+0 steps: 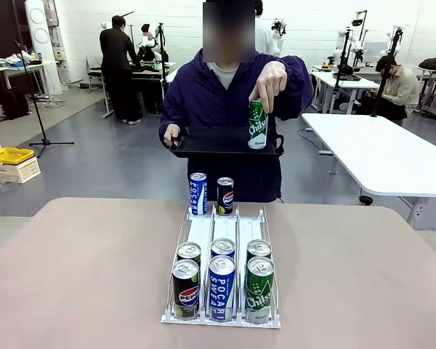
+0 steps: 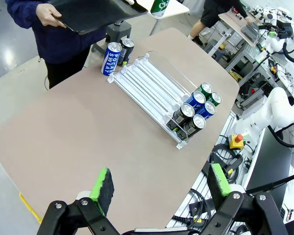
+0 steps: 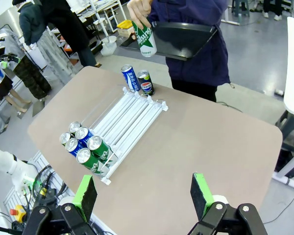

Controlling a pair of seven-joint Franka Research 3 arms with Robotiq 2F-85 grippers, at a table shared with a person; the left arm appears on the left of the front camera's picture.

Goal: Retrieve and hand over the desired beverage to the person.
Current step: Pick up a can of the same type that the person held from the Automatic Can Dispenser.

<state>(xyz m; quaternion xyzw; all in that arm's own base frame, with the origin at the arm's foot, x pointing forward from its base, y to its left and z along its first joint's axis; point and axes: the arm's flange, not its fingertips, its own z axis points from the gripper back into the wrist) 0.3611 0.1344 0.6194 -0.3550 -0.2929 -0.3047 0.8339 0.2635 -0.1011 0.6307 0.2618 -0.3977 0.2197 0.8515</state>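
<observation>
Beverage not retrieved yet, by my read; couldn't tell which one was wanted. Desk [image 1: 80, 276] carried a three-lane rack [image 1: 200, 233]. Person [image 1: 203, 94] stood at the far side, black tray [image 1: 211, 139] in one hand, green can [image 1: 257, 125] held over it in the other hand [image 1: 270, 80]. Left gripper [image 2: 160, 183] and right gripper [image 3: 143, 195] both hung above the desk, jaws spread, empty. Six cans [image 1: 221, 285] sat at the rack's near end, two per lane. Pocari can [image 1: 198, 193] and Pepsi can [image 1: 225, 195] stood just past its far end. Left to do: the whole pick and handover.
</observation>
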